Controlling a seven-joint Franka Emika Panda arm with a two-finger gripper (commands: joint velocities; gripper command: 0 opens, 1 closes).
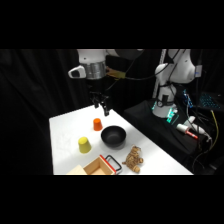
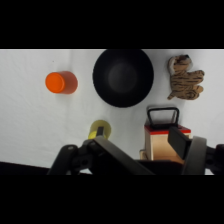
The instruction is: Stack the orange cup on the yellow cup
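You are dealing with a small, light, stiff plastic orange cup (image 1: 97,124); it looks smooth and tapered, so it could slip or tip if you pinch it high. Take it across the wall near the middle, one finger on each side. It stands upside down, as far as the side view lets you judge, on the tabletop (image 1: 65,127) toward the far edge, just beside the black bowl (image 1: 113,136). The yellow cup (image 1: 84,145) sits apart from it, nearer the front edge and left of the bowl. Your gripper (image 1: 100,106) hangs high above the orange cup, touching nothing and holding nothing. Its fingers are spread fully open.
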